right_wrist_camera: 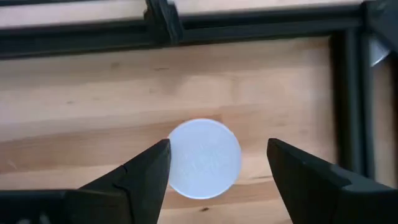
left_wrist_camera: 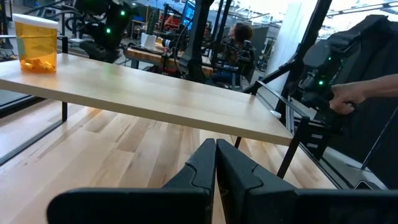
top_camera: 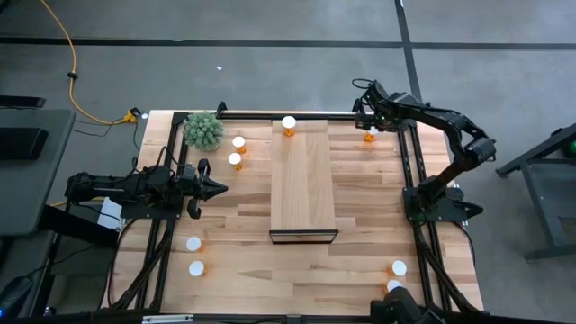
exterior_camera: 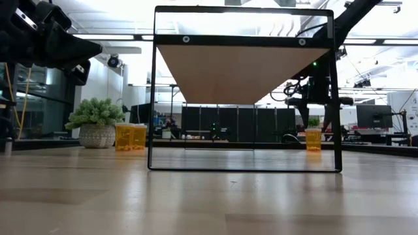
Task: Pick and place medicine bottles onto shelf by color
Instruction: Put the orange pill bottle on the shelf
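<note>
The pale wood shelf (top_camera: 303, 180) stands in the middle of the table, with one orange bottle (top_camera: 288, 125) upright at its far end; that bottle also shows in the left wrist view (left_wrist_camera: 36, 43). My right gripper (top_camera: 367, 124) is open at the table's far right, pointing down just above another upright bottle (top_camera: 370, 136). Its white cap (right_wrist_camera: 204, 158) shows between the spread fingers, which stand apart from it. My left gripper (top_camera: 220, 187) is shut and empty, left of the shelf. Two bottles (top_camera: 237, 151) stand by the plant.
A green plant (top_camera: 203, 130) stands at the far left. Two bottles (top_camera: 194, 256) stand near the front left and two (top_camera: 396, 276) near the front right. Dark frame rails (top_camera: 409, 171) run along the table's sides. A person's hand (left_wrist_camera: 348, 93) shows beyond the table.
</note>
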Motion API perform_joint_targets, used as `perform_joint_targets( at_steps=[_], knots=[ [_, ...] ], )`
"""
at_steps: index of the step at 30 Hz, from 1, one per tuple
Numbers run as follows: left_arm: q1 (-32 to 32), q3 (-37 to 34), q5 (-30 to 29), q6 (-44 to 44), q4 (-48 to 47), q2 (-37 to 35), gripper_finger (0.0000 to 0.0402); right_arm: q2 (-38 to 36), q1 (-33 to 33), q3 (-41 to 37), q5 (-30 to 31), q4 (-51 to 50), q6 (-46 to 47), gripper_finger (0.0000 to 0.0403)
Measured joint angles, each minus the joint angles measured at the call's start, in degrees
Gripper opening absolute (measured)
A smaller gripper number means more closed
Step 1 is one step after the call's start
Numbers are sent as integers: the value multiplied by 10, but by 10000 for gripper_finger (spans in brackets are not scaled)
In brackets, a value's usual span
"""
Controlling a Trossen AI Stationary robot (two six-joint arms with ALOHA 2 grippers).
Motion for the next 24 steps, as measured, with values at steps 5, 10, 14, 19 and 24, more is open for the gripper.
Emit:
perform_joint_targets(
  at_steps=[5,10,14,19,24],
  knots=[
    [0,0,0,0,0,0,3,-3,5,-13,-10,30,-6,259],
    [0,0,0,0,0,0,3,-3,6,-14,-14,53,-7,259],
    [0,0,0,0,0,0,3,-3,6,-14,-14,52,-12,259],
    [0,0,0,0,0,0,3,-3,6,-14,-14,52,-12,259],
    [0,0,0,0,0,0,3,-3,5,-14,-14,52,-18,259]
  ],
)
